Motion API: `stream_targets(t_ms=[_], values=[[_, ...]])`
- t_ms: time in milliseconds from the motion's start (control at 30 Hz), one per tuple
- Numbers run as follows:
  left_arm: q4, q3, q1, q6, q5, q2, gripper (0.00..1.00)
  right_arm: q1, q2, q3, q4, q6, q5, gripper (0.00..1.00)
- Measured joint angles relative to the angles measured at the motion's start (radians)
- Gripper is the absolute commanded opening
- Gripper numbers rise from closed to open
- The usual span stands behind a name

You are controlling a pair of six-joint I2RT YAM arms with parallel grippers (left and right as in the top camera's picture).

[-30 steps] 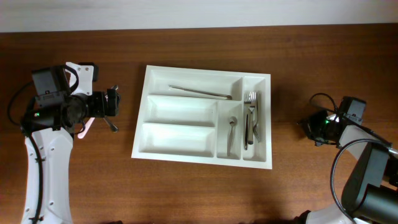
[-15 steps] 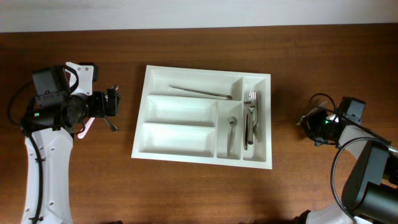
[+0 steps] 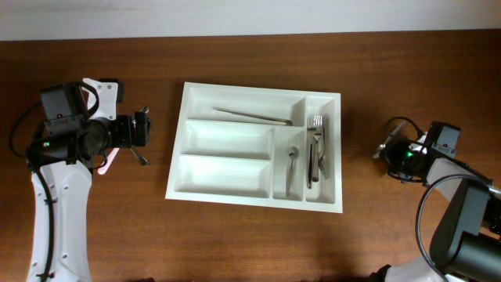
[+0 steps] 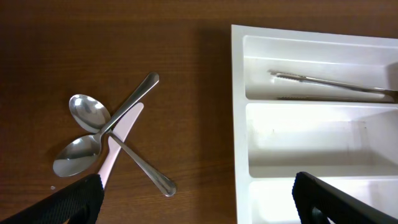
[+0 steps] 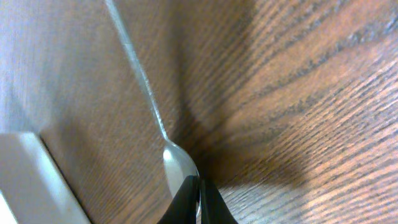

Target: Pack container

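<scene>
White plastic, the container (image 3: 223, 174) lies in the middle of the bench (image 3: 376, 78). A slim utensil (image 3: 250, 116) lies in its long 12 o'clock compartment, forks (image 3: 315, 141) fill the upright 3 o'clock one, and a small spoon (image 3: 291, 166) lies in the upright one just beside that. At 9 o'clock of the tray the left pincer (image 3: 141, 137) hangs spread wide above two crossed spoons (image 4: 102, 127) and a pale pink blade (image 4: 121, 134) on the wood. At 3 o'clock, well apart from the tray, the right pincer (image 5: 193, 202) is pressed together, pinching the bowl of a loose spoon (image 5: 177, 165).
</scene>
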Motion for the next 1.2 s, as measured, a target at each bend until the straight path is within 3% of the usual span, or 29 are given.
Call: stream_targets(t_ms=[600, 667, 833, 967, 1200], values=[[0.0, 0.0, 0.0, 0.0, 0.0, 0.0, 0.99, 0.0, -0.132, 0.0, -0.067, -0.103, 0.004, 0.05], [0.0, 0.0, 0.0, 0.0, 0.0, 0.0, 0.99, 0.0, -0.132, 0.0, -0.1, -0.109, 0.016, 0.15], [0.0, 0.0, 0.0, 0.0, 0.0, 0.0, 0.99, 0.0, -0.132, 0.0, -0.166, -0.142, 0.017, 0.21], [0.0, 0.0, 0.0, 0.0, 0.0, 0.0, 0.99, 0.0, -0.132, 0.0, -0.196, -0.148, -0.036, 0.35], [0.0, 0.0, 0.0, 0.0, 0.0, 0.0, 0.99, 0.0, -0.132, 0.0, -0.304, -0.151, -0.126, 0.44]])
